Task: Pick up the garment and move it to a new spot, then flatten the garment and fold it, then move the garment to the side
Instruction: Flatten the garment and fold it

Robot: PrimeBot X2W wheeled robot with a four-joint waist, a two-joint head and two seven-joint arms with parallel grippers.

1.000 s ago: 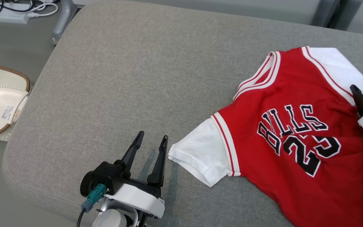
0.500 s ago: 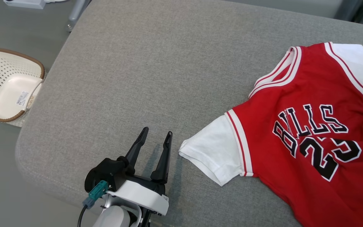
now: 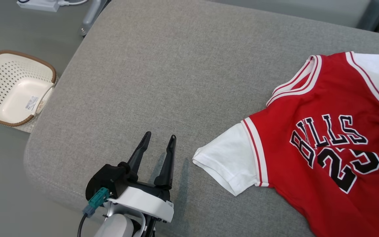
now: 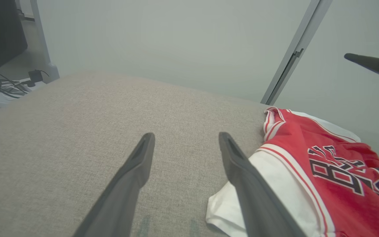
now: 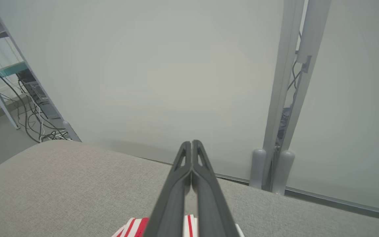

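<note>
The red Bulls jersey lies mostly flat, print up, on the right part of the grey upholstered bench. Its nearer white sleeve is just beside the left claw, whose fingers are spread and empty low over the fabric. The right claw is pressed together on nothing above the jersey's striped trim. The jersey looks light, limp and probably slick, so it will sag and bunch; pinching both shoulders, one per claw, should carry it better than a sleeve tip.
</note>
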